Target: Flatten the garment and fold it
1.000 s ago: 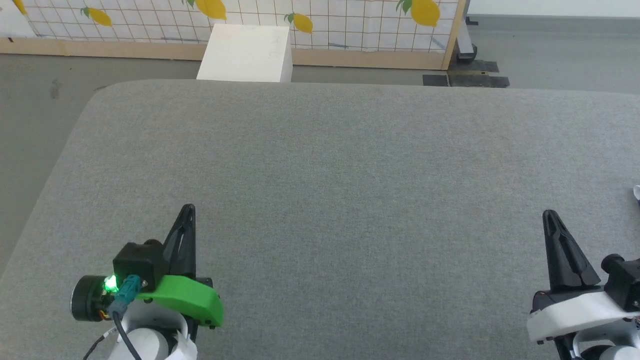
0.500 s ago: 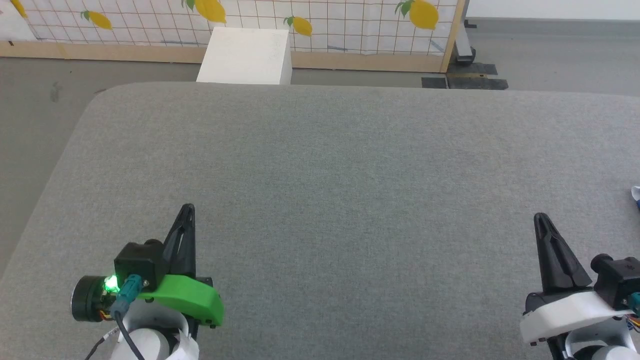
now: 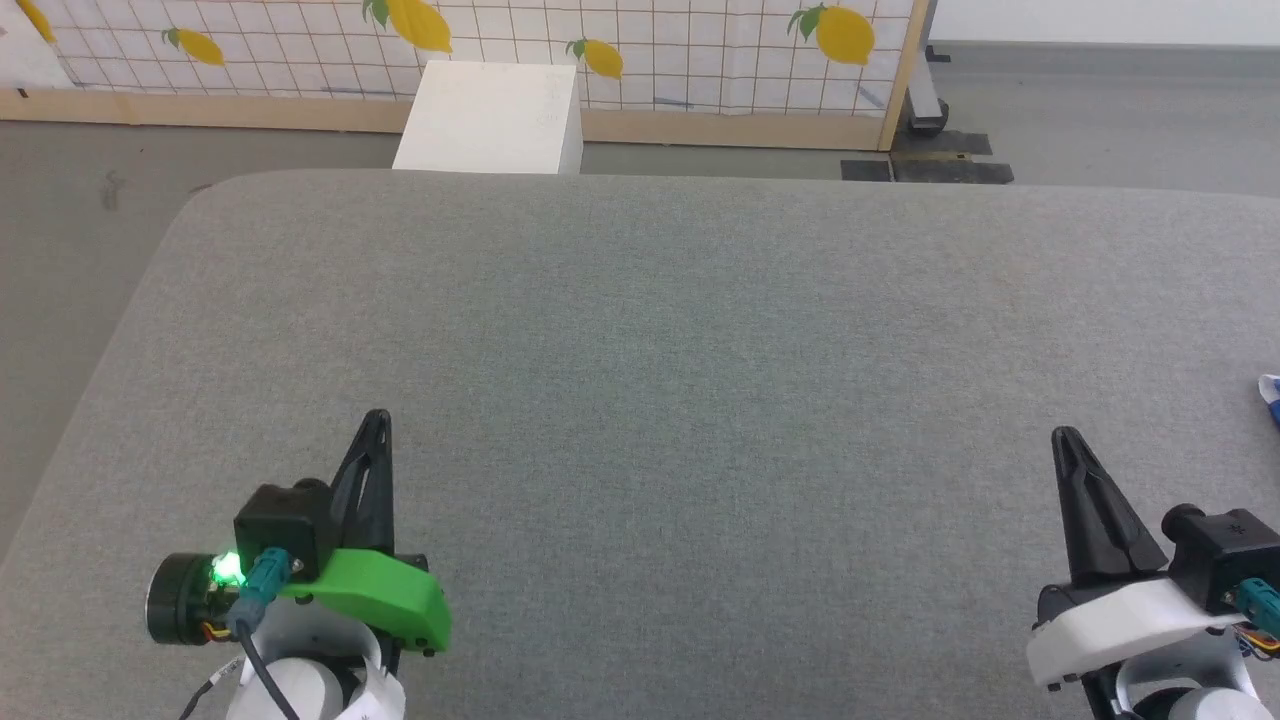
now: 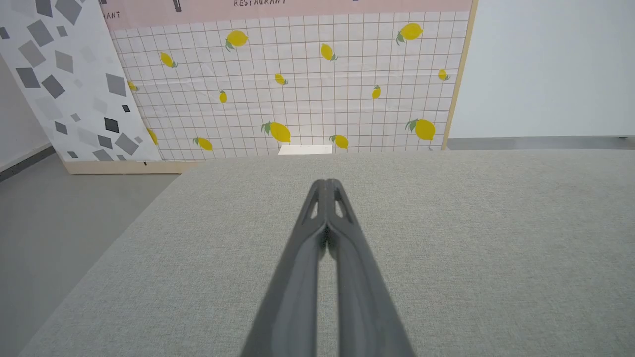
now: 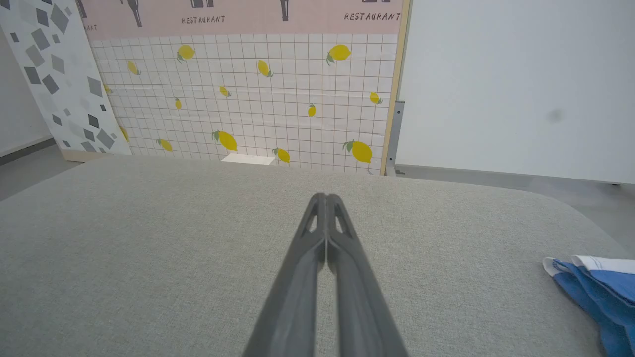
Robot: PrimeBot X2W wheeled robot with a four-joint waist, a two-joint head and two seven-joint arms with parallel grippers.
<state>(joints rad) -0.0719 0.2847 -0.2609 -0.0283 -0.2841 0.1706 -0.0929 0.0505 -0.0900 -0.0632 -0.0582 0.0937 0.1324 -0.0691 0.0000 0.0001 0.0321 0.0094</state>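
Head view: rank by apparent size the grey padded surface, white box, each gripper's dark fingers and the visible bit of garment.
1. grey padded surface
2. white box, though it stands farther off
3. dark fingers of the left gripper and right gripper: alike, not ranked
4. garment: a sliver at the right edge, cut off

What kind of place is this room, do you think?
Probably a staged robot test room, not a real home: a wood-framed lemon-print panel marked RESTAURANT, a grey padded table, and a bare grey floor.
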